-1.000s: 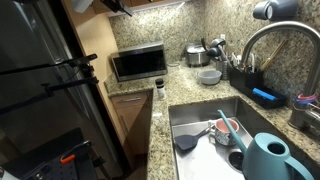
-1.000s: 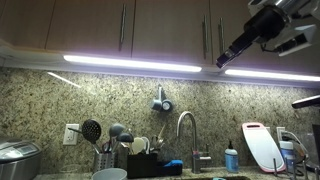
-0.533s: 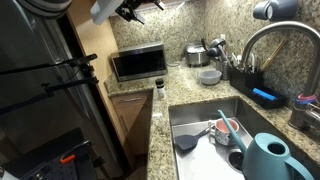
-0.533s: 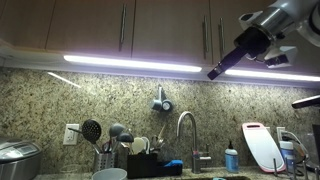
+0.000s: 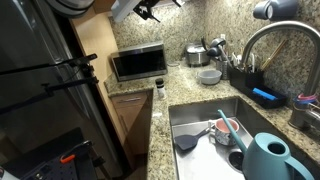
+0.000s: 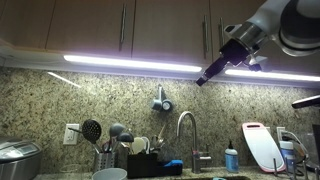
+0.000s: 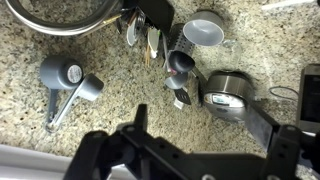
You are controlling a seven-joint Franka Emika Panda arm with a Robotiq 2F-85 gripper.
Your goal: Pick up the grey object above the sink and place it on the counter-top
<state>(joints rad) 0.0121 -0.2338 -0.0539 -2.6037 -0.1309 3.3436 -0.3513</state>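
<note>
The grey object [image 6: 160, 100] hangs on the granite backsplash above the sink, left of the curved chrome faucet [image 6: 183, 125]. It also shows at the top right of an exterior view, grey object [image 5: 272, 10], and in the wrist view as a rounded head with a short handle, grey object [image 7: 65, 78]. My gripper [image 6: 203, 79] hovers high under the cabinets, up and to the right of it and well apart. In the wrist view the gripper [image 7: 200, 125] stands open with nothing between its fingers. The sink [image 5: 190, 116] is set in the speckled counter-top [image 5: 185, 85].
The sink holds a teal watering can [image 5: 265, 158], a dark flat-headed utensil [image 5: 185, 143] and dishes. On the counter stand a microwave [image 5: 138, 63], a rice cooker [image 5: 195, 55], a pale bowl [image 5: 209, 76] and a utensil holder [image 6: 105, 150]. A cutting board [image 6: 258, 145] leans right of the faucet.
My gripper has come down and to the left along the cabinet fronts, closer to the grey object. It stayed open. Nothing else moved.
</note>
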